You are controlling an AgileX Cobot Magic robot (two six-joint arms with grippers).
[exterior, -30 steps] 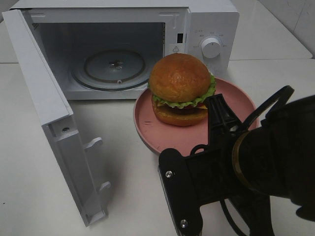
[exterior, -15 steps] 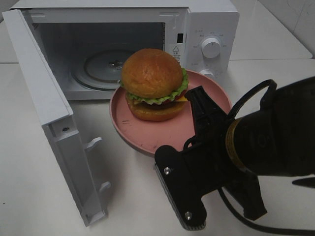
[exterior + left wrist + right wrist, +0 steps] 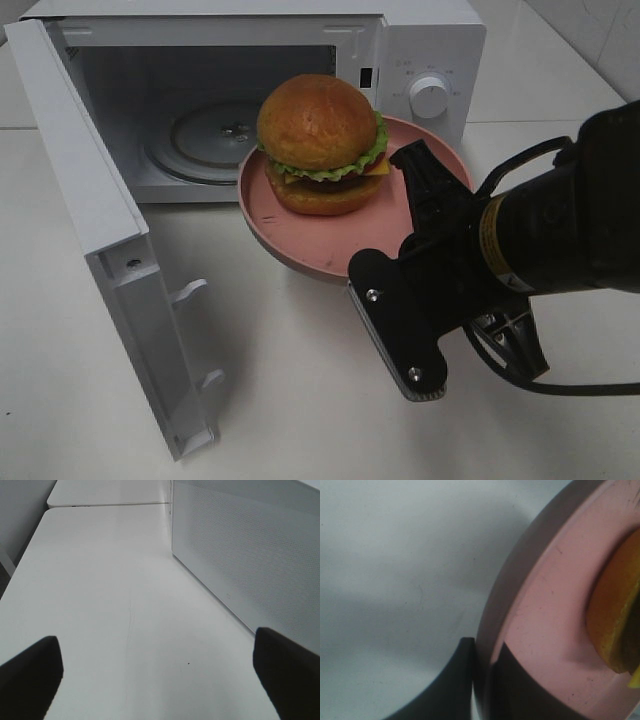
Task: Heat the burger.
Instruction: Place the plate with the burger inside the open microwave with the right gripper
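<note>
The burger (image 3: 318,140), golden bun with lettuce, cheese and dark patty, sits on a pink plate (image 3: 300,255). My right gripper (image 3: 415,165) is shut on the plate's right rim and holds it tilted a little, above the table, in front of the open microwave (image 3: 420,40). In the right wrist view the right gripper (image 3: 482,650) pinches the plate's rim (image 3: 545,620), with the burger's bun (image 3: 615,625) at the edge. My left gripper (image 3: 157,662) is open and empty over the table, beside the microwave's open door.
The microwave's door (image 3: 90,220) hangs open to the left, reaching to the table's front. The glass turntable (image 3: 215,135) lies inside the cavity. A control knob (image 3: 430,97) is on the right panel. White table (image 3: 250,380) spreads in front.
My right gripper has carried the plate with the burger left and up, off the table, closer to the microwave's opening. The left gripper shows no earlier view.
</note>
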